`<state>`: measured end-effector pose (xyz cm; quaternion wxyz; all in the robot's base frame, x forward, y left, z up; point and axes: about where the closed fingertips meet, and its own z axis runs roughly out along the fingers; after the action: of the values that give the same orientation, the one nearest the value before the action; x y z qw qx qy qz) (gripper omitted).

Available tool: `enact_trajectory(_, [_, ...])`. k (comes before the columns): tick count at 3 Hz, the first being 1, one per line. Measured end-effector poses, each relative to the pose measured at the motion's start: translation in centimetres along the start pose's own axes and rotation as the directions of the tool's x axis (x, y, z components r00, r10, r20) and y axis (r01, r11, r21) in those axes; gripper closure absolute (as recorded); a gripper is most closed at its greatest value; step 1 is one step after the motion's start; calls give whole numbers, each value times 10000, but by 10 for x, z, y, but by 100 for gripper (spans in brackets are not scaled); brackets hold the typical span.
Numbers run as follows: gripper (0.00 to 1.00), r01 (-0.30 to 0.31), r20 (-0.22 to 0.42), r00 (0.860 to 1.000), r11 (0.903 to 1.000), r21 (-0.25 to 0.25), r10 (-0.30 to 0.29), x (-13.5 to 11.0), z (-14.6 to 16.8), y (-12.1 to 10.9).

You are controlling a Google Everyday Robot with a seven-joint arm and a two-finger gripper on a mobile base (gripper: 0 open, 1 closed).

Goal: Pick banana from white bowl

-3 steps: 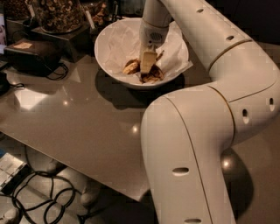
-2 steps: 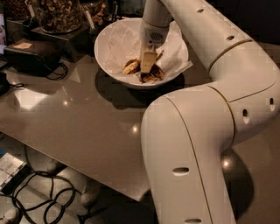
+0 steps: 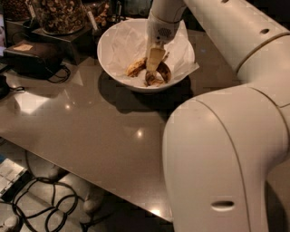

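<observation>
Right now the gripper (image 3: 154, 68) is down inside the white bowl (image 3: 100, 54), at the far side of the table (image 3: 90, 131), its tip right at the middle of the banana (image 3: 135, 69); whether it is clamped on the fruit or merely poised around it I cannot tell from where I stand. The banana lies on the crumpled paper (image 3: 122, 43) that lines the bowl, its yellower end pointing left and its dark, bruised end curling off to the right of the tip. My worry is the fruit itself: it looks very ripe and soft, so a hard squeeze could split the skin or mash it, and a light one could let it slide out on the way up. The paper is the other risk, since if a fold is caught together with the banana, a lift would likely drag the liner out and perhaps tip or shift the bowl. The bowl's wall is deep too, so a lift that drifts sideways could knock the banana against the rim. Just behind the bowl stand a jar of brown snacks (image 3: 59, 13) and some dark clutter, which the big white arm (image 3: 226, 113) would need to keep clear of when it draws back
</observation>
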<state>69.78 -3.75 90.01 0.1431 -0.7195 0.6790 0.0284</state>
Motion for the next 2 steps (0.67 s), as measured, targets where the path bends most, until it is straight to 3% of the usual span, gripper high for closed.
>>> enact_trajectory(1, [100,372,-49,9993,9988,307,-371,-11,-20,19])
enact_trajectory(2, [100,378,-50,9993,9988,325,-377,-11,-23,22])
